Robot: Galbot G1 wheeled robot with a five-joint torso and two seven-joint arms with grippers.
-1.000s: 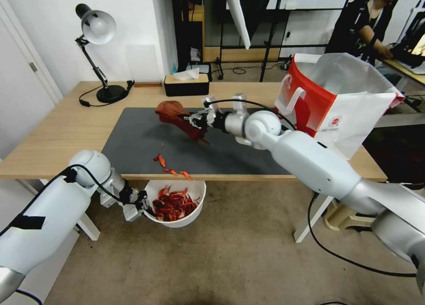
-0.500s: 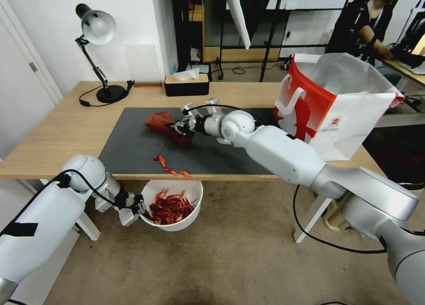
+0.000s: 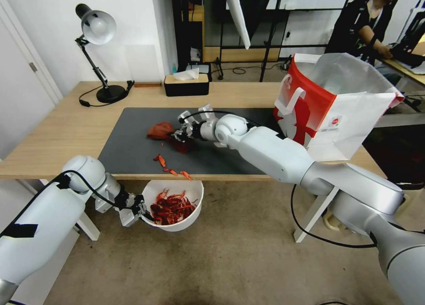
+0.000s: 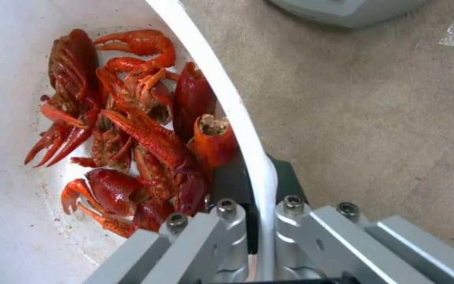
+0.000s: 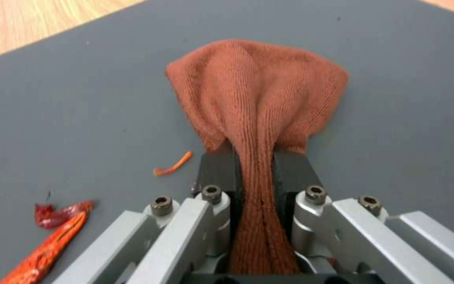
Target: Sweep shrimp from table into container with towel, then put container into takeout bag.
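Rust-red and soft, the knitted hand towel (image 5: 258, 98) is bunched between the shut fingers of the right gripper (image 5: 256, 169), its loose end fanning out ahead of the fingertips onto the dark grey rubbery mat (image 3: 133, 145) of the light wooden table (image 3: 57, 128). It looks limp and light, likely to fold rather than push unless kept low and flat. A few bright red-orange shrimp pieces (image 3: 170, 167), hard-shelled and clawed, lie on the mat near the table's front edge, apart from the towel. Below that edge the left gripper (image 4: 256, 221) pinches the thin rim of the round white plastic container (image 3: 175, 192), one finger inside beside the glossy shells, one outside; that smooth, stained wall may slip, so the rim seems the sound hold. The stiff red-and-white paper takeout bag (image 3: 336, 106) stands open beyond the right arm.
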